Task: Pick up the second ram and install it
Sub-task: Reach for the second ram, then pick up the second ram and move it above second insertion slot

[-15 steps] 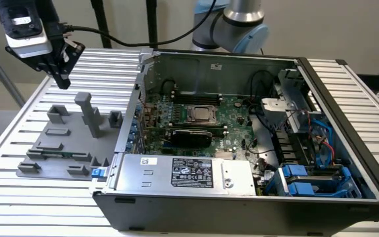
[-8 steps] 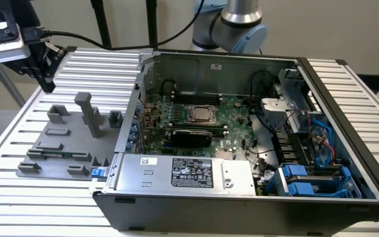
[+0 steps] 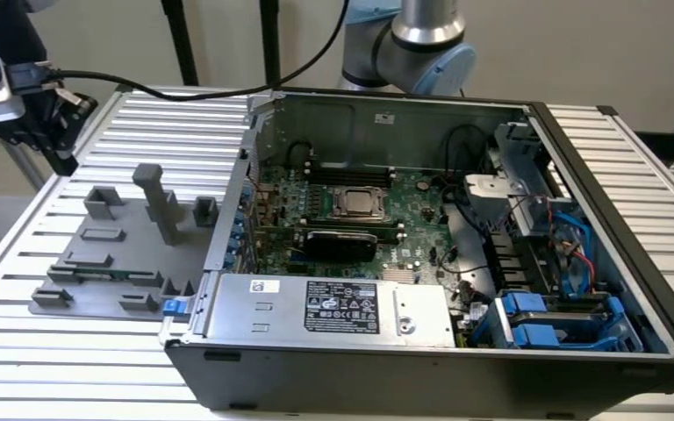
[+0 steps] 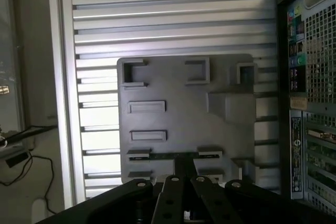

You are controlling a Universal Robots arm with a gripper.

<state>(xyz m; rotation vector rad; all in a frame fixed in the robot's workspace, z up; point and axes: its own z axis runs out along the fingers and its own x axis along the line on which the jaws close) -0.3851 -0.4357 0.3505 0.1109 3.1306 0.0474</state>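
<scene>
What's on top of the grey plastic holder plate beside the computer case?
A thin green RAM stick lies on the holder plate, among grey holder blocks and a tall grey post. The plate surface beneath the stick is covered.

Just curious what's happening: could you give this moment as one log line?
pincer: facing grey tray | memory stick: lying in tray | computer case: open
</scene>
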